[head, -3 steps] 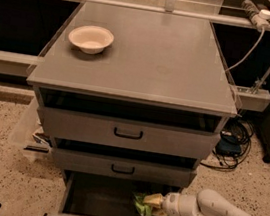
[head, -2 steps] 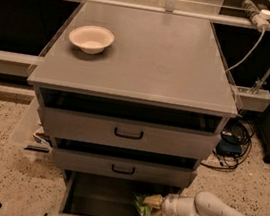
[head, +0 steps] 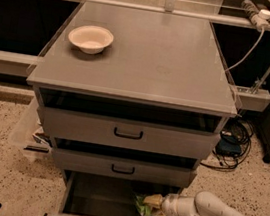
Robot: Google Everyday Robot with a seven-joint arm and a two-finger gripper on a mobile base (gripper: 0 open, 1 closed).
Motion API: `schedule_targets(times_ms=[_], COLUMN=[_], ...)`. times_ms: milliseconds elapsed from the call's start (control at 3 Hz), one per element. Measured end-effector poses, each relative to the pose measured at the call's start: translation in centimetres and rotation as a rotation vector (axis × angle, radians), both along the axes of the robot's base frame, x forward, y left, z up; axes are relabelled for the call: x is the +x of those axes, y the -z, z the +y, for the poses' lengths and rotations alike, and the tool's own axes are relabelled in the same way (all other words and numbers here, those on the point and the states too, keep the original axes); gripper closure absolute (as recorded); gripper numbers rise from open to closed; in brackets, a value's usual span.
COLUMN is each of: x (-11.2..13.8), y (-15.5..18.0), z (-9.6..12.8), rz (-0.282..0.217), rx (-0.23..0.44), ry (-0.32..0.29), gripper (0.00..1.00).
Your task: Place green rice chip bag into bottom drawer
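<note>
The bottom drawer (head: 95, 195) of the grey cabinet is pulled open and its interior is dark. My gripper (head: 153, 207) reaches in from the right, low inside the drawer's right part. It is opening on the green rice chip bag (head: 141, 207), a crinkled green bag that sits at the gripper's tip inside the drawer, near the right wall. My white arm (head: 210, 215) partly hides the bag's right side.
A white bowl (head: 90, 38) stands on the cabinet top at the back left. The two upper drawers with black handles (head: 128, 134) are closed. Cables (head: 231, 142) lie on the floor at the right, and a clear bin (head: 30, 132) stands to the left of the cabinet.
My gripper and the bag have shifted slightly left and deeper into the bottom drawer. Nothing else has moved.
</note>
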State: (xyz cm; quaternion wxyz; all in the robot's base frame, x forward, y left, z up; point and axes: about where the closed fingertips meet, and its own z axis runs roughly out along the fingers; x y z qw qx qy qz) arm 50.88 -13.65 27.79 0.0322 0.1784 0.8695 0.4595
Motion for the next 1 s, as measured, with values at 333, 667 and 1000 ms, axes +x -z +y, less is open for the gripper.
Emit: schedule_targets(times_ms=[333, 667, 1000], x=[0.0, 0.0, 0.0], y=[0.0, 0.0, 0.0], z=[0.0, 0.01, 0.01], rz=[0.0, 0.0, 0.0], rx=[0.0, 0.0, 0.0], ry=[0.0, 0.0, 0.0], gripper=[0.36, 0.13, 0.0])
